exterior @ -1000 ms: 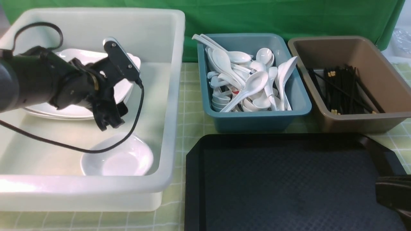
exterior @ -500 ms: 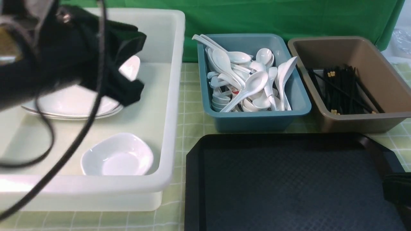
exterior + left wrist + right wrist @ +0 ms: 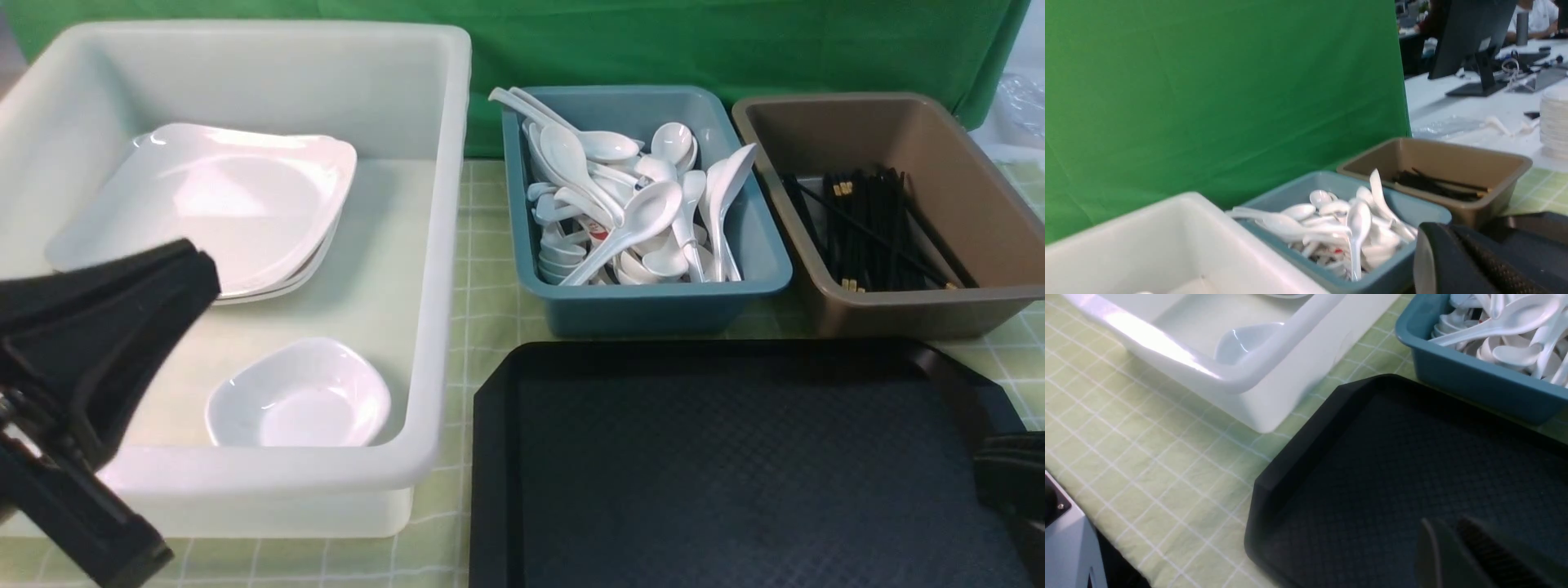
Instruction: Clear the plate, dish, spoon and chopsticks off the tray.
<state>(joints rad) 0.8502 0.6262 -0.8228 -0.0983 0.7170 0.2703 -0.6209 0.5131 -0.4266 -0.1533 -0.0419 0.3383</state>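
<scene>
The black tray [image 3: 735,465] lay bare on the counter [image 3: 482,269], with nothing left on its textured floor in the front view or the right wrist view. Every task item sat beyond or beside it. The plate [image 3: 212,204] rested on a stack at the far side of the white tub [image 3: 441,245], which stood to the left of the tray, and the dish [image 3: 298,396] sat upright in the tub's near corner closest to the tray. Spoons [image 3: 637,212] filled the blue bin [image 3: 653,302] just behind the tray, and chopsticks [image 3: 869,229] lay lengthwise in the brown bin [image 3: 898,314] beside it.

The left tool [image 3: 73,416] hovered high at the tub's near left corner, well apart from the tray; it held nothing visible, though how wide it stood could not be told. The right tool [image 3: 1457,547] hung over the tray's right edge, fingers [image 3: 1433,555] close together and empty.

By this layout the clearing looked finished; no item lay toward either tool, so only retreat seemed to remain.
</scene>
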